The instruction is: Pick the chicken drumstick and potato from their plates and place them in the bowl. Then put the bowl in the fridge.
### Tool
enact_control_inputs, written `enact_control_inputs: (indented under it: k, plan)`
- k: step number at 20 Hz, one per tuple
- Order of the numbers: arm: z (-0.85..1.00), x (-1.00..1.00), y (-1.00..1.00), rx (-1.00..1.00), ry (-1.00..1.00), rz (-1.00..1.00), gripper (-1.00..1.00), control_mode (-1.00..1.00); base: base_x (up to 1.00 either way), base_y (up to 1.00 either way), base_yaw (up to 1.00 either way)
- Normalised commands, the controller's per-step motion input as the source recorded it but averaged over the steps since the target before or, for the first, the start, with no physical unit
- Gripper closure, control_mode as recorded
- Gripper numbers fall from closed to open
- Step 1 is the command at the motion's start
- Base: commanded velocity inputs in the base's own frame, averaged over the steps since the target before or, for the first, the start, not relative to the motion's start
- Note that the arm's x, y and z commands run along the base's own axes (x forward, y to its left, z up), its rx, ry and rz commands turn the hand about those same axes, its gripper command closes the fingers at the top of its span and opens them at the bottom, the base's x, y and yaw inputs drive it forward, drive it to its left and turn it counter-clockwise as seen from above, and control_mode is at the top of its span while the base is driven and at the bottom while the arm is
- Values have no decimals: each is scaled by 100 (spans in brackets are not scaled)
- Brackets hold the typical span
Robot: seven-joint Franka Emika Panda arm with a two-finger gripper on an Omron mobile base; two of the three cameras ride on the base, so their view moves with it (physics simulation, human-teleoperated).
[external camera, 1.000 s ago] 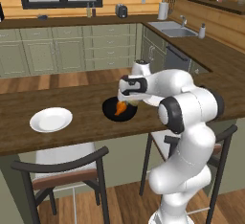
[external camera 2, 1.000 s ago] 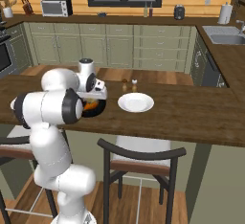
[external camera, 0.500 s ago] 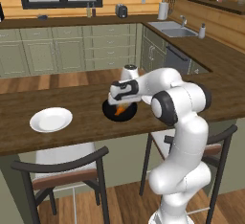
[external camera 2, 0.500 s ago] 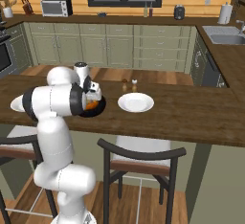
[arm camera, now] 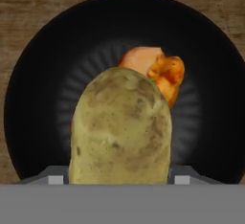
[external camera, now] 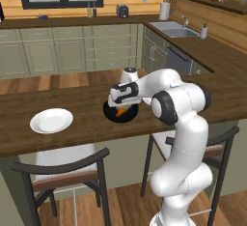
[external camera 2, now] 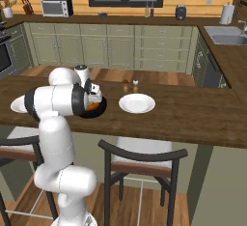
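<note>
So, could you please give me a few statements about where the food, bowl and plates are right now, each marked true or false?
1. The drumstick lies in the black bowl. True.
2. The potato sits on a white plate. False: it is between the gripper fingers, above the bowl.
3. The plate left of the bowl in the left base view has no food on it. True.
4. The bowl stands in the fridge. False: it is on the wooden counter.
5. The second plate holds the drumstick. False: that plate is bare.
</note>
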Motion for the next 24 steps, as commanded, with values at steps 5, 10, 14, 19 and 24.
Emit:
enact_control_inputs:
  k: [5,10,14,19,24]
  plan:
    - [8,3,0,-1,0,0,-100,-100,0,0,0]
    - [34,-4,-7,-1,0,-1,-100,-100,0,0,0]
    - [27,-55,-49,15,6,-24,-100,-100,0,0,0]
    - [0,-88,-27,26,1,-44,-100,-100,0,0,0]
    - [-17,0,-20,13,6,-27,-100,-100,0,0,0]
